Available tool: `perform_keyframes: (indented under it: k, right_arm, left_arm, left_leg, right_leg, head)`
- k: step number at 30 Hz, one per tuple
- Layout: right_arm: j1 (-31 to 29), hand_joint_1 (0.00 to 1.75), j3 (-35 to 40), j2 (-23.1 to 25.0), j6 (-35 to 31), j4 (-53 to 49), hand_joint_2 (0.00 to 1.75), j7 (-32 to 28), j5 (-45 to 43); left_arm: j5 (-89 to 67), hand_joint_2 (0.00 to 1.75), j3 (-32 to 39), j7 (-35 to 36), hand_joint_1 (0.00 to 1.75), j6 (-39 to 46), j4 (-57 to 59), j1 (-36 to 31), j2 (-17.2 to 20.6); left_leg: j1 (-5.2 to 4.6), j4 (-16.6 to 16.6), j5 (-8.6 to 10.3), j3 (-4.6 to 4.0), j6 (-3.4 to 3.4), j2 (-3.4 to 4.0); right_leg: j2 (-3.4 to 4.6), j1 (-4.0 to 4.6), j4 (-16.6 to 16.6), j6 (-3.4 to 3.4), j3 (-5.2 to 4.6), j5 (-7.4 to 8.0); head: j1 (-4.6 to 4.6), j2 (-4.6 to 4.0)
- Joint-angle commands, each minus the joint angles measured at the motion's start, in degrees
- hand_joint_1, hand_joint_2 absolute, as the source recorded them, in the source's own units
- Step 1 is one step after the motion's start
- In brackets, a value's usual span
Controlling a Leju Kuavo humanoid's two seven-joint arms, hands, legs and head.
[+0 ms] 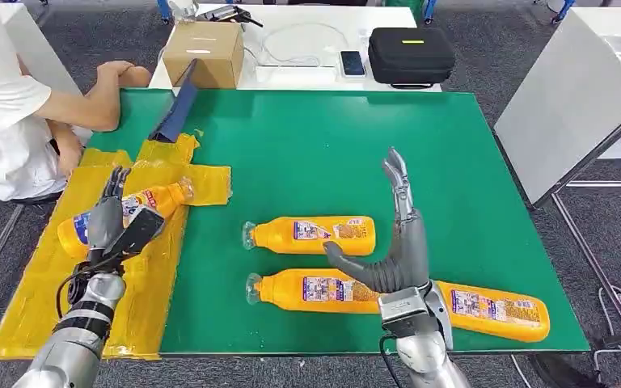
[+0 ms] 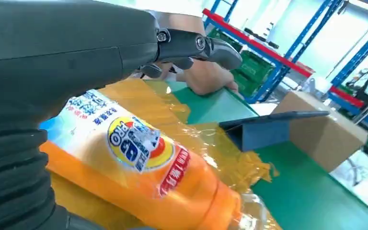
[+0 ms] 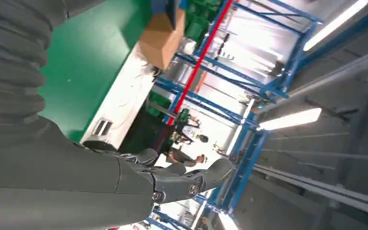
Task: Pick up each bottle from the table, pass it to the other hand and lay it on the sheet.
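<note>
Green table (image 1: pixel 315 153); yellow sheet (image 1: pixel 32 299). Orange bottles (image 1: pixel 311 235) with clear caps and blue, white and red labels. Brown cardboard box (image 1: pixel 204 52), black case (image 1: pixel 411 55), dark grey hands (image 1: pixel 396 242).

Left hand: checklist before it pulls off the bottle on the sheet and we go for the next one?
1. Laid bottle flat on the yellow sheet: ok.
2. Left hand released from it: ok, the hand is open above the bottle.
3. Right hand empty, fingers apart: ok.
4. Next bottle lying free on the green table: ok.
5. Person's arm away from the sheet: not ok, close beside its far end.
</note>
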Motion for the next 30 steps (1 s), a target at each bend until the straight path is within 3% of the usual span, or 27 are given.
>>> perform_keyframes:
  k: [1, 6, 11, 15, 18, 20, 21, 24, 30]
  right_arm:
    - [-3.19, 0.0, 3.46, -6.16, 0.15, 8.34, 1.75, 6.45, 14.29]
    - [-2.97, 0.0, 5.38, -12.26, 2.05, 10.8, 1.75, 10.12, 24.09]
    - [-2.92, 0.0, 5.52, -13.34, 2.87, 10.95, 1.75, 11.03, 25.45]
    - [-1.96, 0.0, 5.35, -18.52, 5.2, 11.36, 1.75, 12.12, 28.32]
    - [-2.27, 0.0, 3.89, -21.45, 9.84, 11.33, 1.75, 10.66, 23.82]
    - [-2.41, 0.0, 3.55, -21.42, 9.98, 11.51, 1.75, 10.41, 23.6]
    - [-2.41, 0.0, 3.55, -21.42, 9.98, 11.51, 1.75, 10.41, 23.6]
    - [-2.42, 0.0, 2.72, -20.88, 9.2, 11.54, 1.75, 11.58, 24.61]
    - [-3.76, 0.0, -2.5, -23.29, 10.33, 16.25, 1.75, 14.3, 25.68]
  left_arm:
    - [8.14, 1.75, 0.94, -2.38, 0.0, -6.85, -11.08, 5.63, -3.52]
    - [12.05, 1.75, -0.3, -3.28, 0.0, -11.73, -17.01, 8.54, -6.08]
    - [11.93, 1.75, -0.95, -3.23, 0.0, -11.96, -17.11, 8.41, -6.34]
    - [11.81, 1.75, -2.89, -3.26, 0.0, -12.18, -17.16, 7.67, -7.93]
    - [12.2, 1.75, -3.57, -3.0, 0.0, -12.07, -14.63, 5.87, -8.33]
    - [12.3, 1.75, -3.51, -3.12, 0.0, -11.79, -13.79, 5.43, -8.31]
    - [12.3, 1.75, -3.51, -3.12, 0.0, -11.79, -13.79, 5.43, -8.31]
    - [12.63, 1.75, -3.6, -3.35, 0.0, -11.95, -12.8, 5.09, -8.3]
    - [13.2, 1.75, -4.55, -4.05, 0.0, -11.67, -9.05, 2.57, -9.35]
  left_leg:
    - [0.07, 0.0, -0.1, 0.22, -0.11, -0.03]
    - [0.08, 0.0, -0.1, 0.19, -0.11, -0.12]
    - [0.06, 0.07, -0.17, 0.27, -0.17, -0.26]
    - [0.08, 0.11, -0.24, 0.27, -0.22, -0.29]
    - [0.07, 0.08, -0.14, 0.16, -0.15, -0.39]
    - [0.05, 0.14, -0.16, 0.29, -0.12, -0.59]
    - [0.04, 0.08, -0.04, 0.06, -0.03, -0.35]
    - [0.0, 0.1, -0.13, 0.14, -0.09, -0.25]
    - [-0.04, 0.04, 0.03, -0.05, -0.01, -0.27]
  right_leg:
    - [0.11, 0.03, -0.08, -0.05, 0.28, -0.04]
    - [0.02, 0.04, -0.09, -0.06, 0.28, -0.06]
    - [0.02, 0.01, -0.02, -0.08, 0.27, -0.15]
    - [0.0, 0.04, 0.01, -0.04, 0.55, -0.13]
    - [-0.18, 0.04, -0.03, 0.04, 0.42, -0.08]
    - [-0.3, 0.0, 0.01, 0.04, 0.6, -0.18]
    - [-0.13, 0.01, -0.04, 0.09, 0.26, -0.02]
    - [0.03, -0.04, 0.0, 0.07, 0.44, -0.04]
    - [-0.16, -0.05, -0.04, 0.15, 0.2, 0.09]
  head:
    - [0.0, 0.0]
    - [-0.02, 0.0]
    - [0.0, 0.0]
    - [-0.02, 0.0]
    - [-0.04, 0.0]
    - [-0.04, 0.02]
    - [-0.02, 0.0]
    - [0.0, 0.0]
    - [-0.04, 0.0]
